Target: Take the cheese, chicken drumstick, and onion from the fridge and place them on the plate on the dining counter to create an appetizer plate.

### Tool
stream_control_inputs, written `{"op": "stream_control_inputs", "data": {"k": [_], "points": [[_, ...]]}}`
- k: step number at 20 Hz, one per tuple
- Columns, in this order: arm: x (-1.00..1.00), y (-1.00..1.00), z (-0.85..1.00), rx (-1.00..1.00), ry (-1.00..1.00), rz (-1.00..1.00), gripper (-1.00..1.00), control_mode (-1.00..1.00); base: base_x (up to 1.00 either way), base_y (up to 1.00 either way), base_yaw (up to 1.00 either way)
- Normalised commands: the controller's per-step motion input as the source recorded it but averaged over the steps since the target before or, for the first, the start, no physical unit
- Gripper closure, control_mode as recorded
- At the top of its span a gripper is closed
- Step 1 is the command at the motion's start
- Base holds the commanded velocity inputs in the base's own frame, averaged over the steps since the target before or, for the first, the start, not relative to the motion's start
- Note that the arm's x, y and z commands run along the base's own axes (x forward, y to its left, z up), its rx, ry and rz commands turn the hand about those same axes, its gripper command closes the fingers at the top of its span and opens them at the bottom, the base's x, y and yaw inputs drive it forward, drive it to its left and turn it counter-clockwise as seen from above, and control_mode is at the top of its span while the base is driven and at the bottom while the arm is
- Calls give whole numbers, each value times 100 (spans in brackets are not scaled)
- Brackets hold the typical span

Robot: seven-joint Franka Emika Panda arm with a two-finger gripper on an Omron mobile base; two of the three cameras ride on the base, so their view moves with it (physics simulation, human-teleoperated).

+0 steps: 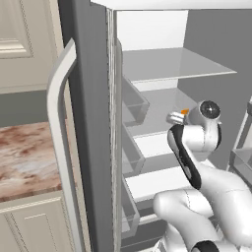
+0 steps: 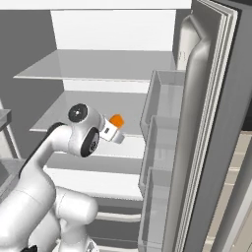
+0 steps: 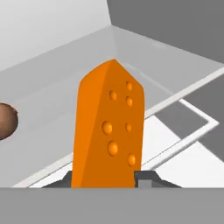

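Gripper (image 3: 105, 181) squeezes cheese (image 3: 108, 127) tight inside fridge (image 2: 206, 123). Best pull out slow, miss onion (image 3: 6, 120), shelf.

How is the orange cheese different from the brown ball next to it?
The cheese is bright orange; the onion is tan-brown. The cheese is a tall, pointed wedge with dimples; the onion is round and smooth. The cheese sits between the pincer tips; the onion lies on the fridge shelf. Both are inside the fridge.

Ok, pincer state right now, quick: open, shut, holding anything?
Pincer: closed on the cheese, holding the orange wedge inside the open fridge.
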Motion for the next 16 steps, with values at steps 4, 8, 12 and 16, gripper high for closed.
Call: {"op": "stream_control_inputs", "data": {"k": [4,8,12,16], "points": [[-100,22,64,1,0,19,100,-100,0,0,0],[-100,38,62,0,0,18,100,-100,0,0,0],[-96,15,77,0,0,10,100,-100,0,0,0],[-92,1,66,0,0,2,100,-100,0,0,0]]}}
